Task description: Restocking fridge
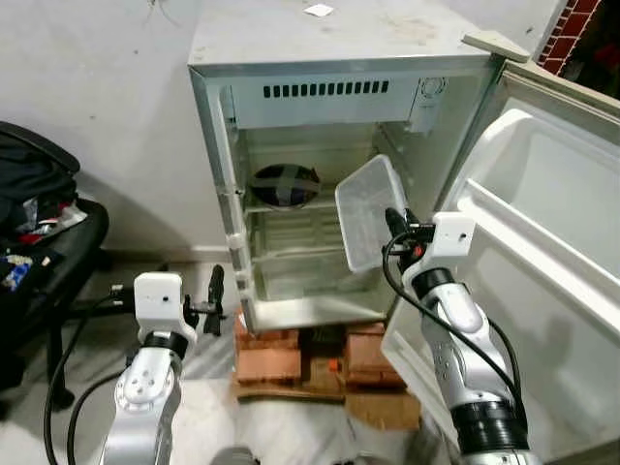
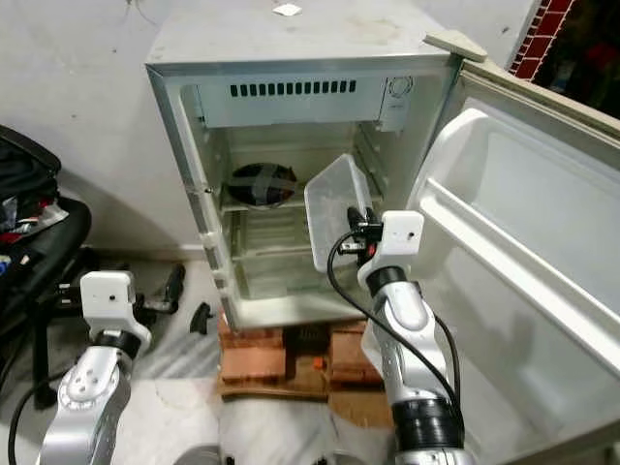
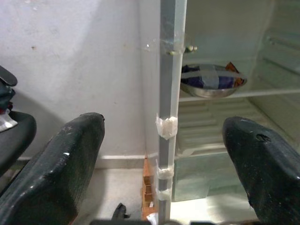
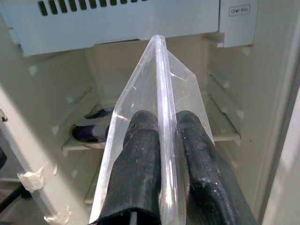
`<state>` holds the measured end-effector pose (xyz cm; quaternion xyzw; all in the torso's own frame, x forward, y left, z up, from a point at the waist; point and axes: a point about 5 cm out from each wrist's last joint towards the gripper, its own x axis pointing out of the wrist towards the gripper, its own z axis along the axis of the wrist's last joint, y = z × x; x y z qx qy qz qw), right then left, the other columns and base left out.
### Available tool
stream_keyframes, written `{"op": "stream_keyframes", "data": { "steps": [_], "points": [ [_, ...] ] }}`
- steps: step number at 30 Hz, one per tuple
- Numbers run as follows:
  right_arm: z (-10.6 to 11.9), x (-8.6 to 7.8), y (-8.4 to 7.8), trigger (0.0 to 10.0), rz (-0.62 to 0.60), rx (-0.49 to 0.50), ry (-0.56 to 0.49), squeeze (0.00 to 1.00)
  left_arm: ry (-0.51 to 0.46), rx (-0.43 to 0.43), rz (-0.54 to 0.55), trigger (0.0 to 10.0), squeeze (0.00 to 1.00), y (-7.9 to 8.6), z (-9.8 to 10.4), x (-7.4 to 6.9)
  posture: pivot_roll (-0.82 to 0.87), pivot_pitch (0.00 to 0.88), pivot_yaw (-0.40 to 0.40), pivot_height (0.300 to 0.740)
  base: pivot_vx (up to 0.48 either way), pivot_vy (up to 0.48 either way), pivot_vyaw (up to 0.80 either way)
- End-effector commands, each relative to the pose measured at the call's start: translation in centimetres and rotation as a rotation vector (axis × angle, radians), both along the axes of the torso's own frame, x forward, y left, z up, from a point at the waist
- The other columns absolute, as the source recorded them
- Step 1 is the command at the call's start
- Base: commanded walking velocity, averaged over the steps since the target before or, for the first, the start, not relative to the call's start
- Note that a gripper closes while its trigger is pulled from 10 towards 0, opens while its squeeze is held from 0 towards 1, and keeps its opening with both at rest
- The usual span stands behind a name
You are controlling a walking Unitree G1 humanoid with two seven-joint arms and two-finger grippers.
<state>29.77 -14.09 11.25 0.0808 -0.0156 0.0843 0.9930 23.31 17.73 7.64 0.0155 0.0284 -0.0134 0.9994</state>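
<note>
The clear plastic container [image 1: 369,210] is tilting on edge, its rim pinched between the right gripper [image 4: 161,140] fingers, extending ahead toward the open fridge [image 1: 320,116]. Beyond it, a foil-taped bowl [image 1: 285,184] is sitting on a shelf. The left gripper [image 3: 164,164] is gaping wide, empty, facing the fridge's front edge.

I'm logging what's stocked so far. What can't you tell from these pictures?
- Bowl contents: covered and taped over, eye and left wrist views.
- Fridge lowest compartment: frosted front hides it.
</note>
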Motion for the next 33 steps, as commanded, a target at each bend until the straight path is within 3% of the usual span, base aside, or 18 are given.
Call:
{"op": "stream_keyframes", "data": {
  "steps": [1,10,23,33],
  "points": [
    [0.2,0.0,-0.1,10.0,0.004,-0.001,-0.004,0.0,-0.011,-0.003,-0.009,10.0,0.0,0.2,0.3,-0.2,0.14,0.0,-0.025,0.74,0.244,0.0,0.0],
    [-1.4,-1.4,-0.7,10.0,0.007,-0.006,0.062,0.0,-0.003,-0.001,0.032,10.0,0.0,1.2,0.1,-1.2,0.14,0.0,-0.028,0.74,0.271,0.0,0.0],
    [-1.9,-2.2,-1.3,10.0,0.016,-0.022,0.095,0.0,-0.005,0.002,0.025,10.0,0.0,1.1,0.1,-1.1,0.14,0.0,-0.031,0.74,0.301,0.0,0.0],
    [-1.7,-5.1,-2.8,10.0,0.05,-0.022,0.13,0.0,-0.004,0.02,0.053,10.0,0.0,1.8,1.0,-3.5,0.14,0.0,-0.037,0.74,0.278,0.0,0.0]
  ]
}}
